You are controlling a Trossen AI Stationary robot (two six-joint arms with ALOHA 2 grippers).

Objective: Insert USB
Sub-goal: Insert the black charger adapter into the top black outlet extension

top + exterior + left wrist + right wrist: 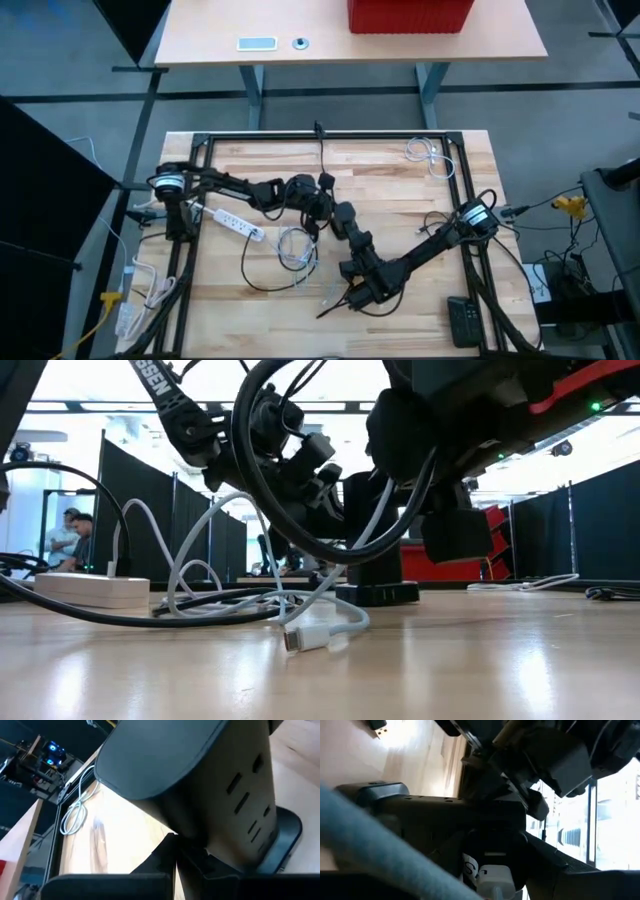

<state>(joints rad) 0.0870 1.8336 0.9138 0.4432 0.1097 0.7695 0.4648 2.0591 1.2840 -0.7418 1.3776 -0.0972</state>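
Note:
A black USB hub tower point(345, 215) stands upright on its base point(378, 594) in the middle of the table. Its port slots point(245, 795) show in the left wrist view. My left gripper point(322, 207) is at the hub's left side, and the hub point(225, 780) fills its wrist view. My right gripper point(348, 238) comes from the near side and carries a white USB plug point(492, 876) close to the hub point(445, 815). A second white connector point(305, 638) on the white cable lies loose on the table. My left gripper is shut beside the hub's body low down point(185, 840), level from the table's left. Both dark fingers show, shut together against the hub's lower edge. The hub stays upright on its base. My right gripper pinches the white USB plug between its fingers. The plug's body with the USB mark point(470, 867) shows just ahead of them. It is lifted clear of the table, beside the hub's wall; whether it touches the hub I cannot tell.
A white power strip point(232, 222) lies to the left, with a coil of white cable point(295, 245) near the hub. A black cord point(322, 150) runs to the far edge. Another white cable point(425, 152) sits far right, and a black device point(463, 320) near right.

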